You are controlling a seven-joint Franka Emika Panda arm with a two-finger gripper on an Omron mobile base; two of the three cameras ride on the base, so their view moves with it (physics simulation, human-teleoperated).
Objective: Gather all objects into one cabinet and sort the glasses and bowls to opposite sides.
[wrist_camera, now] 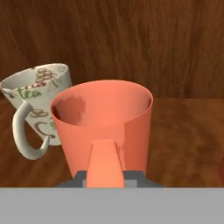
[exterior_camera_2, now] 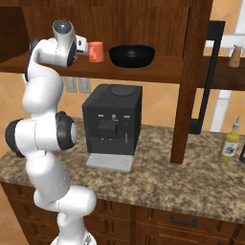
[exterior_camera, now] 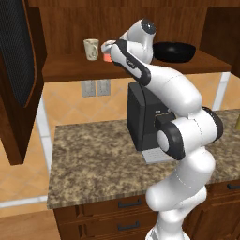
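Observation:
On the cabinet's shelf board (exterior_camera: pixel 65 70) (exterior_camera_2: pixel 162 69), my gripper (exterior_camera: pixel 112 50) (exterior_camera_2: pixel 87 49) (wrist_camera: pixel 105 181) is shut on the handle of a salmon-orange mug (exterior_camera: pixel 107 49) (exterior_camera_2: pixel 96 51) (wrist_camera: pixel 105 122). The mug is upright at shelf level, and its base rests on the board. A cream mug (exterior_camera: pixel 91 49) (wrist_camera: pixel 41 98) with dark lettering stands just left of it, close but apart. At the right end of the same shelf sits the wide black bowl (exterior_camera: pixel 174 51) (exterior_camera_2: pixel 132 55).
A black coffee machine (exterior_camera: pixel 140 117) (exterior_camera_2: pixel 112 119) stands on the granite counter (exterior_camera: pixel 89 159) under the shelf. The cabinet's open door (exterior_camera: pixel 18 70) hangs at the left. A yellow bottle (exterior_camera_2: pixel 230 143) stands on the counter far right, a brown grinder (exterior_camera_2: pixel 234 56) on a neighbouring shelf.

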